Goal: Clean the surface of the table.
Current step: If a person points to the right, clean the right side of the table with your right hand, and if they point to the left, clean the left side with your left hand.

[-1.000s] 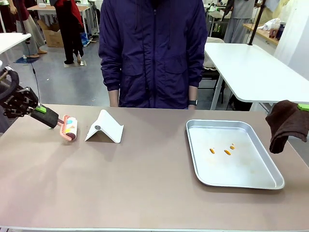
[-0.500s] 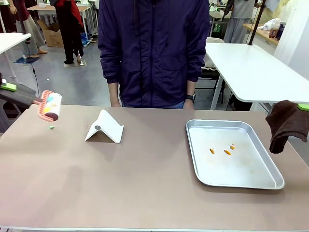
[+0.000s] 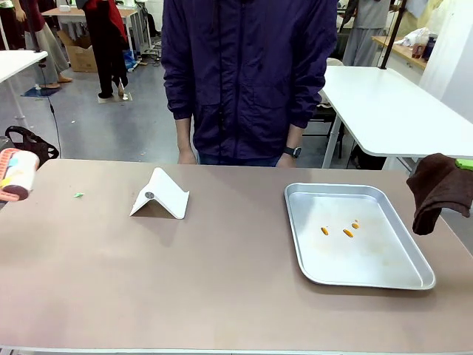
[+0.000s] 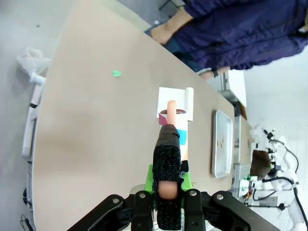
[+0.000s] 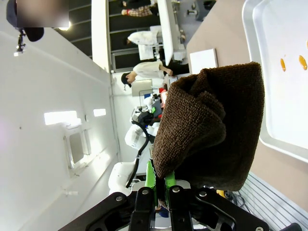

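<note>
Now the left claw [image 4: 168, 185] clamps a lint roller [image 3: 15, 176] well apart from the tray [image 3: 369, 260] on the tabletop [image 3: 214, 274]; the right claw [image 5: 161, 186] holds a brown cloth [image 5: 211, 130] near it.

A tray [image 3: 369, 259] is lying flat, with a few orange bits [image 3: 347, 233] sitting inside it near its middle. A brown cloth [image 3: 437, 188] is hanging just right of the tray, off the surface. A white folded stand [image 3: 161, 194] is standing well left of the tray, and a small green scrap [image 3: 77, 195] is lying farther left still. A pink roller [image 3: 16, 177] is hovering farthest left of the tray. A person [image 3: 247, 74] in a dark jacket is standing behind and left of the tray, and a white table [image 3: 384, 103] is standing behind it
</note>
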You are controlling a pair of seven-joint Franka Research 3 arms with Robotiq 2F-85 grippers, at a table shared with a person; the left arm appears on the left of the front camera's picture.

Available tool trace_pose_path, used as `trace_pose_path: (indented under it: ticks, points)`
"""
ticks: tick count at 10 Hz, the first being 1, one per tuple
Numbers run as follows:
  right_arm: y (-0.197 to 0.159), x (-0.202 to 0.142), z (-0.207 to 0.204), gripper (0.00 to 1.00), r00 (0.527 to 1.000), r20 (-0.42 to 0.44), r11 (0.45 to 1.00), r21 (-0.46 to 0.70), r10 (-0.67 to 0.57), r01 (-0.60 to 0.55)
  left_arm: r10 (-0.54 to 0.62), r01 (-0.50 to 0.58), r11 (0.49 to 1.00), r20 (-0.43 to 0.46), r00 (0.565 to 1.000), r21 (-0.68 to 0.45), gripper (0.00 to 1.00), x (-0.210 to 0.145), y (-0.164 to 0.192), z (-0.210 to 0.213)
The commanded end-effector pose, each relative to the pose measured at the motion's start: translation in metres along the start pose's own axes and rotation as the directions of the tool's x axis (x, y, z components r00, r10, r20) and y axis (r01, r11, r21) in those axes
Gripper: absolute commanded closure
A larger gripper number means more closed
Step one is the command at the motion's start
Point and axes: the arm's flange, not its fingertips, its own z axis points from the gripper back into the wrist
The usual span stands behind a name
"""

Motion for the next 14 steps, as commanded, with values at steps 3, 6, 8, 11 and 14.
trace_pose_path:
  ticks: [3,6,8,11,14]
  points:
    - [0.006,-0.002,0.001,1.00,1.000,-0.005,1.000,0.007,-0.016,0.016,0.000,0.000,1.000,0.000,1.000,0.000,0.96,0.000,0.000,0.000]
    - [0.006,-0.002,0.001,1.00,1.000,-0.005,1.000,0.007,-0.016,0.016,0.000,0.000,1.000,0.000,1.000,0.000,0.96,0.000,0.000,0.000]
    - [0.006,-0.002,0.001,1.00,1.000,-0.005,1.000,0.007,-0.016,0.016,-0.019,0.019,0.999,0.012,1.000,0.028,0.77,0.009,0.004,-0.005]
    - [0.006,-0.002,0.001,1.00,1.000,-0.005,1.000,0.007,-0.016,0.016,-0.020,0.016,0.994,0.033,0.999,0.106,0.77,0.056,0.012,-0.029]
    - [0.006,-0.002,0.001,1.00,1.000,-0.005,1.000,0.007,-0.016,0.016,0.024,-0.014,0.985,-0.056,0.998,0.173,0.77,0.103,0.034,-0.064]
